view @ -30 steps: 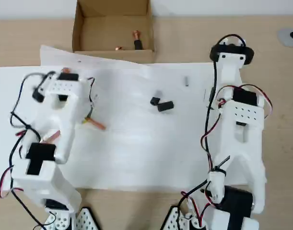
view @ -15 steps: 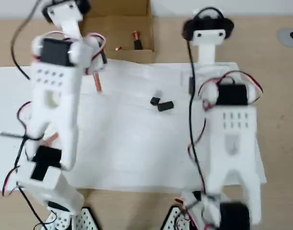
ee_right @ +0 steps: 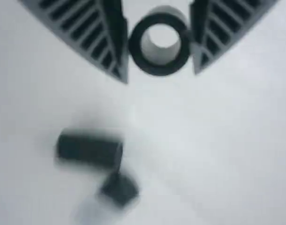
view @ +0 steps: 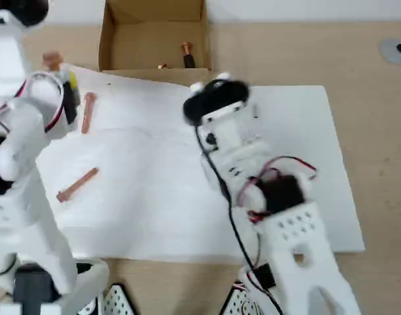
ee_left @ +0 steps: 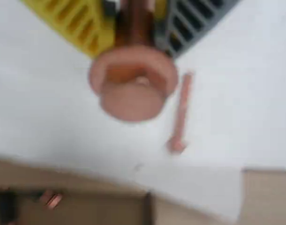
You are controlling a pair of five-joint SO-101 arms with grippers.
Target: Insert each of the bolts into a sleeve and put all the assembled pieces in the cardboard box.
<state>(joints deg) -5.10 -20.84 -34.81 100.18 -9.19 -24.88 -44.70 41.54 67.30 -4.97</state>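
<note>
**Left tool** (ee_left: 135, 44): yellow and grey jaws closed around the shank of the held copper bolt (ee_left: 133, 86). The bolt's flanged head sticks out past the jaw tips. In the high view this tool sits over the far left corner of the white paper sheet (view: 285, 164), to the left of the cardboard box (view: 111, 39).

**Right tool** (ee_right: 159, 58): grey ribbed jaws pinch the held black sleeve (ee_right: 159, 42) from both sides. The sleeve is seen end-on, with its bore open. In the high view the right arm reaches over the middle of the sheet.

**Loose sleeves, two, black:**
- The longer loose sleeve (ee_right: 89, 149) lies on its side on the sheet.
- The shorter loose sleeve (ee_right: 119, 188) lies just beside it. I cannot tell whether they touch.

**Loose bolts, two, copper:**
- The far bolt (view: 88, 111) lies flat on the sheet near the left tool.
- The near bolt (view: 77, 185) lies at an angle closer to the arm bases, well apart from the far bolt.

**Cardboard box:** open-topped, standing on the wooden counter (view: 285, 52) at the sheet's far edge.
- The assembled piece (view: 187, 56), a copper head above a black sleeve, lies by the near wall toward the right corner.
- The second copper piece (view: 162, 65) lies against the same wall, largely hidden.
</note>
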